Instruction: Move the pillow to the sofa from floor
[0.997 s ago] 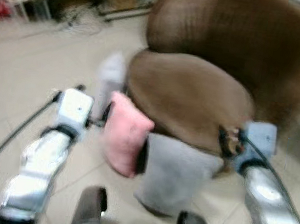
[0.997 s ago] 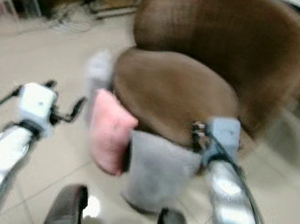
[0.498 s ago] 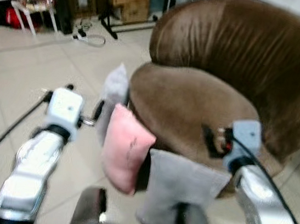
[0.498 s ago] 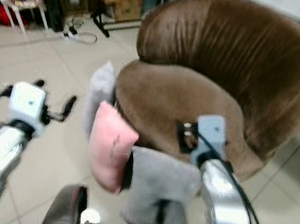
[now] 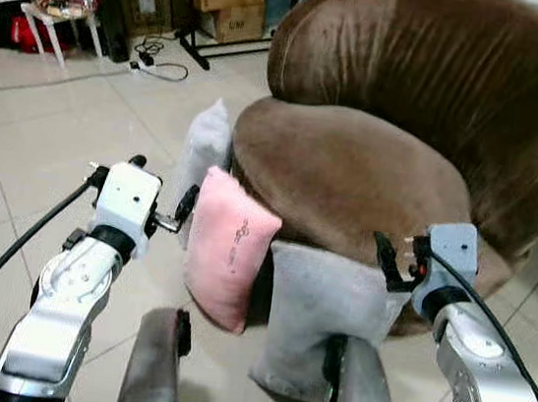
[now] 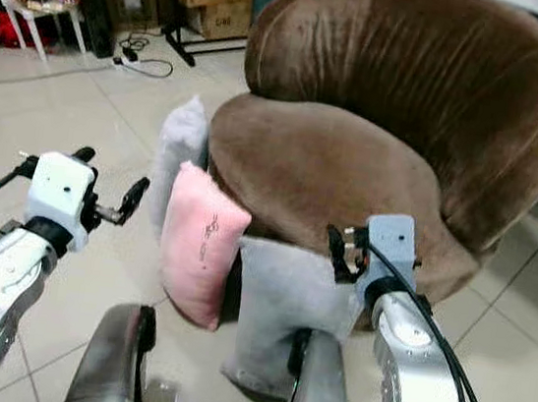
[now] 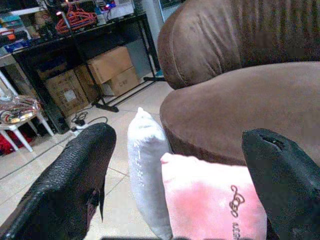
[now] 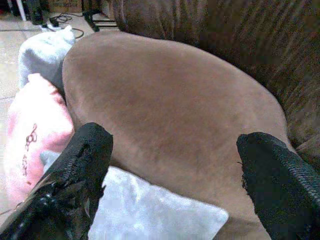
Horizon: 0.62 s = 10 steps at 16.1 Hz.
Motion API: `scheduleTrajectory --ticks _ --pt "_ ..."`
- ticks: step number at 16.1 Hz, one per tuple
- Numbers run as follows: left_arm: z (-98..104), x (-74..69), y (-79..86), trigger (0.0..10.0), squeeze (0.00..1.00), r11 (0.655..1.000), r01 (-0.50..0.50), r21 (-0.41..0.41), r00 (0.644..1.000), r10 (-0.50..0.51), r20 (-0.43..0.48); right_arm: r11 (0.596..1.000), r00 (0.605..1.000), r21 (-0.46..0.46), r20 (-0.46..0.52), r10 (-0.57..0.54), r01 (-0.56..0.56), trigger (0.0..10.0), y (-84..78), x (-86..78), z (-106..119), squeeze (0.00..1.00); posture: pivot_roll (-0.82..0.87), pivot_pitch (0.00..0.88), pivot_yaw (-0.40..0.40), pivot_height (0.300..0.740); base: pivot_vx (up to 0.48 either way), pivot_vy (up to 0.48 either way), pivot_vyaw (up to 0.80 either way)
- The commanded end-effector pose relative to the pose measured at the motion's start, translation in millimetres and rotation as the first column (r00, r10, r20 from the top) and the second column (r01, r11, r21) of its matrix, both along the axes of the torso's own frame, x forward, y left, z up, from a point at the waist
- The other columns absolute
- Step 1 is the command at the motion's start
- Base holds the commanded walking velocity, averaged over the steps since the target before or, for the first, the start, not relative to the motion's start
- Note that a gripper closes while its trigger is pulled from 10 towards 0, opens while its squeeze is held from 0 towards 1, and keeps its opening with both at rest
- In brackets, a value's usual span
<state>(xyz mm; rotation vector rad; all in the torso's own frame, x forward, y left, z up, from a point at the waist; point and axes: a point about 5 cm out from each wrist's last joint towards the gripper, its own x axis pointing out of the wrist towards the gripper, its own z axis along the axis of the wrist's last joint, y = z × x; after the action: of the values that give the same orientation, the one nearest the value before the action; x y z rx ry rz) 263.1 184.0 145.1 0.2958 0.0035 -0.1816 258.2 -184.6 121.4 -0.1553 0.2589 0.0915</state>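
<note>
Sharpening after a blurred walk, the head view is showing the left gripper [image 5: 160, 197] just beside the pink pillow [image 5: 228, 245], the robot now within reach. Wrist views are showing both the left and the right gripper [image 8: 172, 170] gaping, holding nothing, before the sofa [image 8: 170, 100].

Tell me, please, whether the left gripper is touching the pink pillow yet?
Apart. In the left wrist view both fingers of the open left gripper stand wide, with floor showing between them and the pink pillow lying beyond.
</note>
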Motion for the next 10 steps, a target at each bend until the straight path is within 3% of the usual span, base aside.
scheduleTrajectory --ticks 1,5,6,7,8,10 --pt "0.4 2.1 0.3 10.0 0.00 1.000 0.010 0.008 1.000 -0.010 -0.010 1.000 1.000 -0.005 0.004 0.002 -0.002 10.0 -1.7 1.5 2.1 0.00 -0.06 0.000 0.012 0.457 0.000 0.000 0.00" --pt "0.2 1.9 0.7 10.0 0.00 1.000 0.021 0.009 1.000 -0.020 -0.016 0.997 0.999 -0.055 -0.021 0.051 -0.052 10.0 -3.7 5.8 -0.2 0.00 -0.05 0.000 0.009 0.427 0.000 0.000 0.00" --pt "0.1 2.4 0.7 10.0 0.00 0.999 0.029 0.014 0.999 -0.029 -0.022 0.993 0.995 -0.060 -0.036 0.096 -0.098 10.0 -2.5 10.2 -1.5 0.13 -0.05 0.000 0.009 0.427 0.000 0.000 0.00" --pt "0.0 2.6 0.4 10.0 0.00 0.999 0.036 0.017 0.999 -0.036 -0.024 0.993 0.993 -0.051 -0.041 0.109 -0.111 10.0 -2.3 11.9 -1.7 0.95 -0.05 0.000 0.009 0.427 0.000 0.000 0.00" --pt "-0.4 3.4 -0.1 10.0 0.00 0.998 0.063 0.022 0.997 -0.062 -0.035 0.987 0.986 -0.048 -0.076 0.151 -0.155 10.0 -1.4 17.3 -5.6 1.00 -0.05 0.000 0.014 0.427 0.000 0.000 0.00" --pt "-1.5 4.7 -0.3 10.0 0.00 0.994 0.103 0.024 0.993 -0.101 -0.057 0.972 0.968 -0.079 -0.145 0.207 -0.220 10.0 -0.4 25.4 -17.5 1.00 -0.05 0.000 0.018 0.427 0.000 0.000 0.00"
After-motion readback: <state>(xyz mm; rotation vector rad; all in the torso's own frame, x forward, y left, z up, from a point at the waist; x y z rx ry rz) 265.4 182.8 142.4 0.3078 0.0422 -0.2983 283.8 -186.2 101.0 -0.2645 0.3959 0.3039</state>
